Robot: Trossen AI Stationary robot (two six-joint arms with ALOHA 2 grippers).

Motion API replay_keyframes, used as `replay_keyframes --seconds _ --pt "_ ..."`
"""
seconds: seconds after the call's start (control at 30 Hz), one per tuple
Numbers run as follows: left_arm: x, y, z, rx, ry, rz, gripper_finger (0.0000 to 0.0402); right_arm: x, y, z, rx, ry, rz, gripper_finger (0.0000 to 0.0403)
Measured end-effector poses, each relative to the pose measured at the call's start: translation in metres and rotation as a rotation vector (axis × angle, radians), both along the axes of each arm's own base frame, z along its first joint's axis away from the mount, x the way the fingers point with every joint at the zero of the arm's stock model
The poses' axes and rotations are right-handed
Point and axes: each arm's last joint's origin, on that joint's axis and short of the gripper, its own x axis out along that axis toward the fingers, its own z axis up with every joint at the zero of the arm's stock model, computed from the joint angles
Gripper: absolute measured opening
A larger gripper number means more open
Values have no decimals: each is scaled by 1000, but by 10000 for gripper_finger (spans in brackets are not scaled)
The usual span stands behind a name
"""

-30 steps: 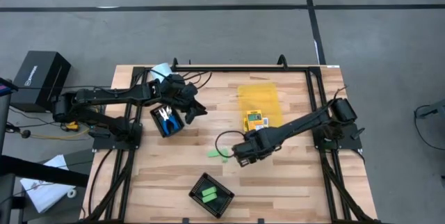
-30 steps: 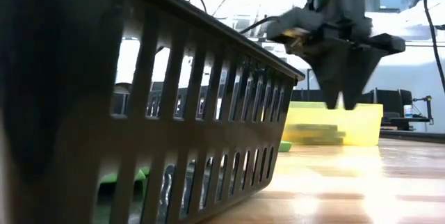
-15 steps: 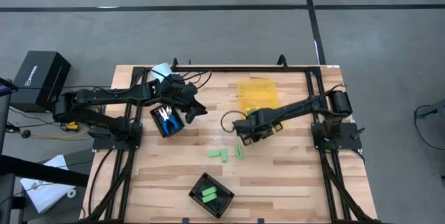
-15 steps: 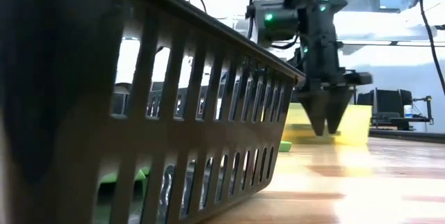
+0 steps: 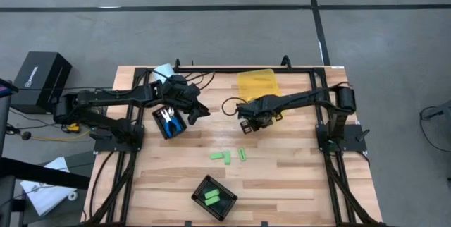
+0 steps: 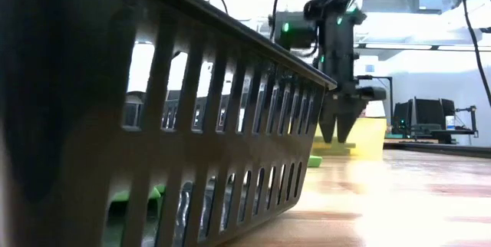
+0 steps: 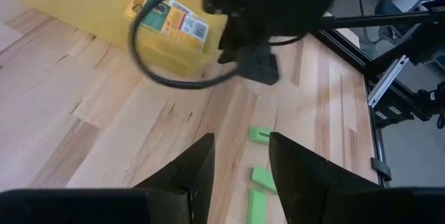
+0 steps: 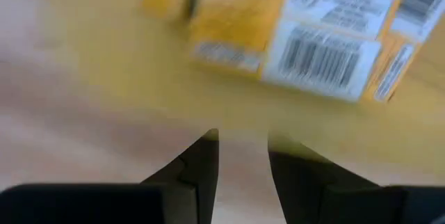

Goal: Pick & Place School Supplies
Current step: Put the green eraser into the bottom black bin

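- At the near edge of the yellow bin (image 5: 258, 86), right gripper (image 5: 255, 121) hangs empty, fingers slightly parted, pushing the bin toward the back.
- Pack lies flat in the bin, barcode up; long axis unclear.
- Left gripper (image 5: 192, 113) waits parted, empty, beside the black tray (image 5: 159, 123) holding blue-handled pliers (image 5: 168, 120).
- Three green pieces (image 5: 228, 156) lie loose mid-table, axes mixed.
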Motion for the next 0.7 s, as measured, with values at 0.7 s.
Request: replay_keyframes --seconds 0.7 --pt "-22 -11 -61 -93 185 21 131 14 93 17 68 -252 151 117"
